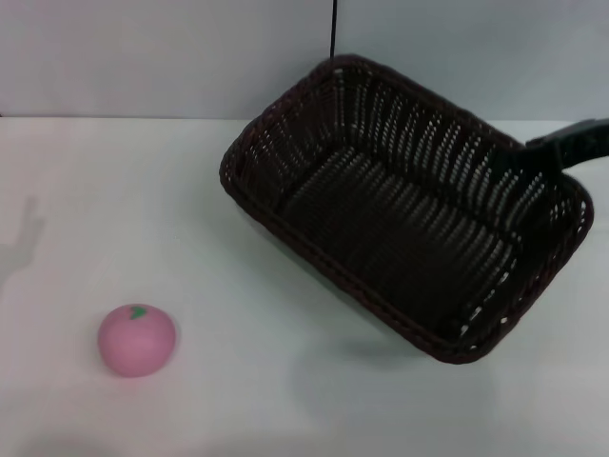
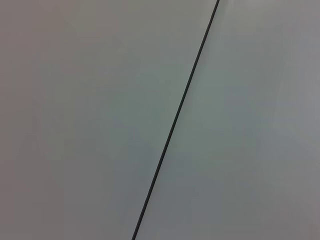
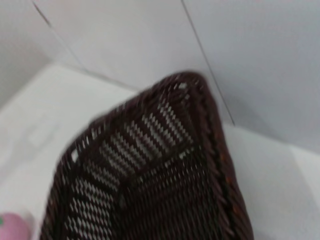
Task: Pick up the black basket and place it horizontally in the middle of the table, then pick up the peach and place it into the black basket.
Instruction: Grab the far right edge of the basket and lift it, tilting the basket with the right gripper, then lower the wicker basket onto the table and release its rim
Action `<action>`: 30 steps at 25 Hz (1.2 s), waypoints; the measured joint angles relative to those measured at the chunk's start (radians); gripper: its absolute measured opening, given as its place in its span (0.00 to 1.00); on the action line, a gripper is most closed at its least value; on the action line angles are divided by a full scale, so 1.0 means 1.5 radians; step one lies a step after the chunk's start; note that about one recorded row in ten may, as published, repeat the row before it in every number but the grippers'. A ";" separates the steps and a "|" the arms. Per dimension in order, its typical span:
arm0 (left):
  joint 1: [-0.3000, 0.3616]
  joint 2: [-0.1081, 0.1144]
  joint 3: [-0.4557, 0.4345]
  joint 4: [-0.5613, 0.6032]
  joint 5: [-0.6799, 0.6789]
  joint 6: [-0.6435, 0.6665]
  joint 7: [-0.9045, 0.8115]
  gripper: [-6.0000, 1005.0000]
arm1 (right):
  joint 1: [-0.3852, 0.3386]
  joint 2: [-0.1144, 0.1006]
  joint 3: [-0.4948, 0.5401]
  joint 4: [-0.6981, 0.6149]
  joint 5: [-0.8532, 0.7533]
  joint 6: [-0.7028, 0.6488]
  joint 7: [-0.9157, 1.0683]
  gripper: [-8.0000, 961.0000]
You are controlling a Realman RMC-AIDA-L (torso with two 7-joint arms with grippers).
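Note:
The black basket (image 1: 409, 209) hangs tilted and turned diagonally above the right half of the white table (image 1: 114, 209), with its far corner up against the wall. My right gripper (image 1: 547, 152) comes in from the right and is shut on the basket's right rim. The right wrist view looks along the basket's braided rim (image 3: 215, 150) from close up. The pink peach (image 1: 136, 340) with a green leaf mark sits on the table at the front left, well apart from the basket. A sliver of it shows in the right wrist view (image 3: 11, 227). My left gripper is out of view.
A grey wall (image 1: 143, 57) with a thin dark vertical seam (image 1: 335, 29) stands behind the table. The left wrist view shows only that wall and its seam (image 2: 175, 120). A faint shadow lies on the table at the far left (image 1: 24, 238).

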 joint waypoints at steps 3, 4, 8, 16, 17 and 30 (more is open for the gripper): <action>0.000 0.000 0.000 0.000 0.000 0.000 -0.001 0.80 | -0.011 -0.004 0.005 0.000 0.038 -0.007 -0.017 0.20; 0.000 0.000 0.000 0.000 0.000 0.000 -0.005 0.80 | -0.016 -0.006 0.006 0.000 0.054 -0.010 -0.026 0.20; 0.000 0.001 -0.001 0.000 0.000 -0.001 -0.007 0.80 | -0.035 -0.009 0.007 0.000 0.118 -0.027 -0.070 0.21; -0.004 0.001 -0.002 0.000 0.000 -0.001 -0.008 0.80 | -0.045 -0.009 0.014 0.003 0.168 -0.064 -0.133 0.21; -0.004 0.001 -0.002 0.000 0.000 -0.001 -0.008 0.80 | -0.042 -0.009 0.016 0.005 0.174 -0.084 -0.148 0.21; -0.004 0.001 0.000 -0.002 0.000 -0.002 -0.025 0.80 | 0.029 -0.041 0.008 0.023 0.163 -0.237 -0.243 0.22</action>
